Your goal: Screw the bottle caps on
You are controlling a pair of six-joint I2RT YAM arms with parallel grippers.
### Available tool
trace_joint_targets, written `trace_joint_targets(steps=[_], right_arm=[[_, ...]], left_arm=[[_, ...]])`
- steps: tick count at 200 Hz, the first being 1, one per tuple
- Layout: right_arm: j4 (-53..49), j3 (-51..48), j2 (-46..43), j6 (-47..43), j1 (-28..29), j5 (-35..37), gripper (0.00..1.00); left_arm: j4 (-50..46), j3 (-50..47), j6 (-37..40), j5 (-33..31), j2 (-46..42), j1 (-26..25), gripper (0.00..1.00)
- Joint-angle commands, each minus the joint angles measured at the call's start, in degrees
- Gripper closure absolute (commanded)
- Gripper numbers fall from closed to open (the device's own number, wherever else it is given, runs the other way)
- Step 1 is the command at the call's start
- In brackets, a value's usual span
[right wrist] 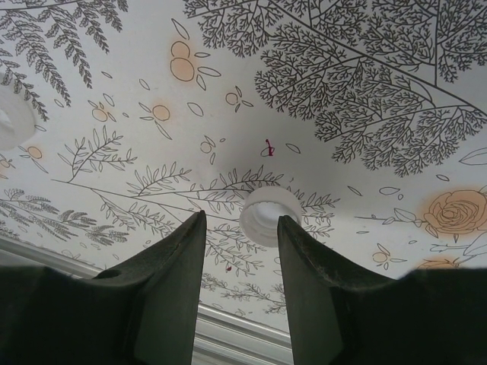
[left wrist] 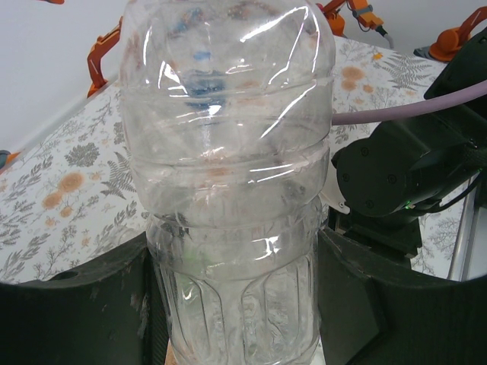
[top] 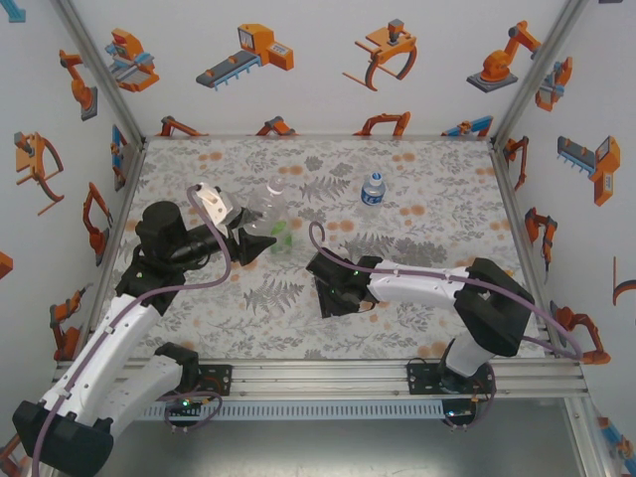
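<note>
Early stage, by my reading: left gripper (left wrist: 236, 304) is clamped on the clear bottle (left wrist: 228, 152) at mid-left of the floral mat (right wrist: 342, 76), right gripper (right wrist: 241, 228) hangs with fingers apart just above a loose white cap (right wrist: 268, 213), so pickup and screwing remain for this bottle.

On the mat (top: 437, 268), left of centre, the left gripper (top: 260, 238) has a bottle (left wrist: 228, 190) standing upright between its fingers, one finger against each side. A second bottle (top: 373, 189) stands alone further back and to the right, well apart from both grippers. Nearer the front, just right of centre, the right gripper (right wrist: 240, 219) sits low over the mat with a cap (right wrist: 266, 213) lying on the mat between its parted fingertips, closer to the right-hand one in the wrist view, while a second cap (right wrist: 11, 118) lies well off at that view's left edge.
</note>
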Motion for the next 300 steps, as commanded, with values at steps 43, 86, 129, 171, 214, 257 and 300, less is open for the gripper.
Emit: trace_joint_targets(steps=[43, 86, 129, 171, 214, 257, 300], right_arm=[[-4.54, 2.50, -2.49, 0.05, 0.35, 3.11, 0.58], [-6.01, 2.79, -2.89, 0.21, 0.37, 3.55, 0.55], [-6.24, 2.52, -1.77, 0.59, 0.36, 2.96, 0.53], [-5.38, 2.10, -1.24, 0.74, 0.36, 2.28, 0.54], [-5.26, 1.89, -0.55, 0.82, 0.32, 1.92, 0.55], [-5.97, 2.18, -0.27, 0.82, 0.31, 2.07, 0.55], [-6.05, 1.98, 0.38, 0.83, 0.33, 2.02, 0.55]], left_arm=[[0.79, 1.93, 0.58, 1.47, 0.39, 0.24, 1.00], [0.75, 1.96, 0.64, 1.51, 0.48, 0.25, 1.00], [0.78, 1.97, 0.57, 1.44, 0.33, 0.24, 1.00], [0.73, 1.83, 0.59, 1.43, 0.33, 0.24, 1.00], [0.73, 1.85, 0.57, 1.50, 0.29, 0.25, 1.00], [0.67, 1.85, 0.74, 1.49, 0.32, 0.25, 1.00], [0.72, 1.85, 0.79, 1.43, 0.40, 0.24, 1.00]])
